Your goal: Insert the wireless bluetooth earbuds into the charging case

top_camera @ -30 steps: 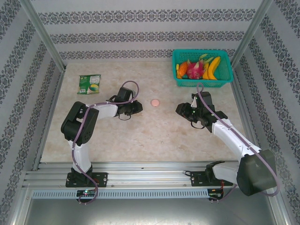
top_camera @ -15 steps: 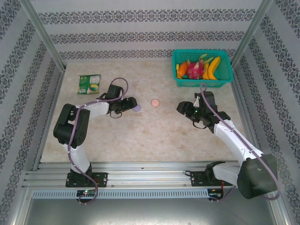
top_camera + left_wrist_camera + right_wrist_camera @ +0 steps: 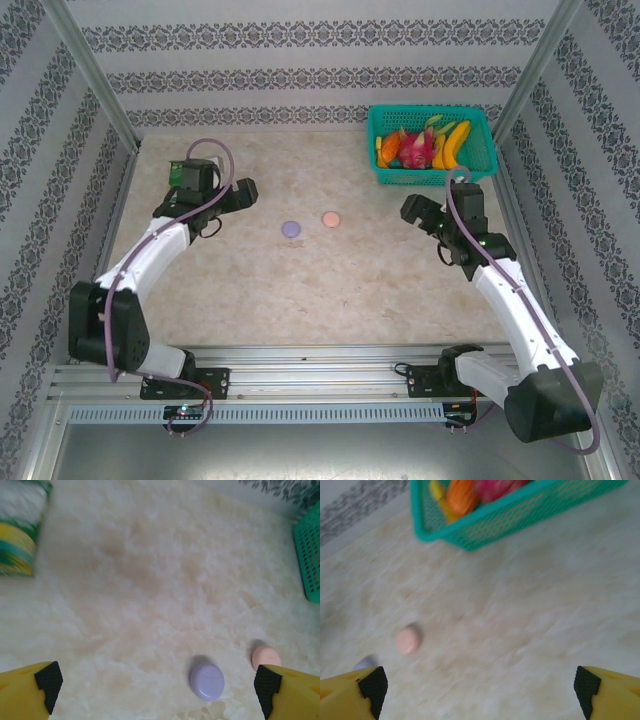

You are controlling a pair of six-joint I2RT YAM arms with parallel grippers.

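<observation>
Left wrist: purple case (image 3: 207, 681) lies apart from left end effector (image 3: 157, 687).

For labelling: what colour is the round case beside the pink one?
Pale purple round case; left wrist view shows it best.

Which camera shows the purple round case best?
The left wrist view: the purple case is close, sharp and whole. The top view shows it as a tiny disc; the right wrist view catches a blurred bit at the frame's left edge.
</observation>
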